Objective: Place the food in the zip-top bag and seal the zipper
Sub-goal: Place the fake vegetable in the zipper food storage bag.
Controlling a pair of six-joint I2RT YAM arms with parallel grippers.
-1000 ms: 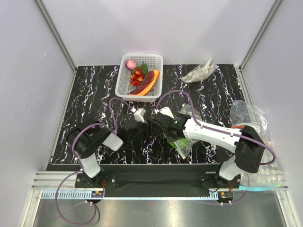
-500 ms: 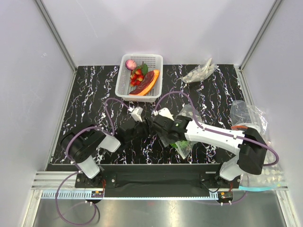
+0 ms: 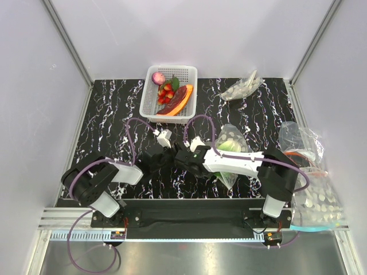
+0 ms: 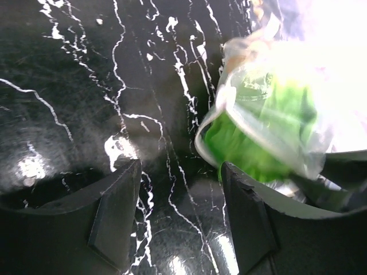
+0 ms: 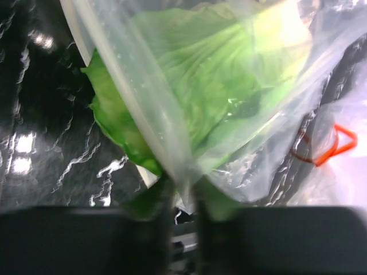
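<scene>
The clear zip-top bag [image 3: 230,150] lies at the table's middle right with the pale-green lettuce [image 3: 228,146] in it. My right gripper [image 5: 184,201] is shut on the bag's mouth edge, by the zipper strip [image 5: 133,98]. A lettuce leaf [image 5: 110,123] pokes out past the strip. In the top view my right gripper [image 3: 196,161] is folded under its wrist. My left gripper [image 4: 180,213] is open and empty just left of the bag [image 4: 269,123], low over the table, and shows in the top view [image 3: 175,157]. The pink bulb [image 3: 159,78], red berries [image 3: 166,93] and dark-red and orange pieces [image 3: 178,100] lie in the white basket [image 3: 186,73].
The basket stands at the back middle. A crumpled clear bag [image 3: 243,87] lies at the back right. More clear bags [image 3: 303,143] are heaped along the right edge, one with an orange piece [image 5: 328,146]. Cables loop over both wrists.
My right arm has folded in, its elbow swinging left and slightly back, and the bag with the lettuce has shifted up the table into plain view. My left arm's elbow has swung left; its gripper stays open.
</scene>
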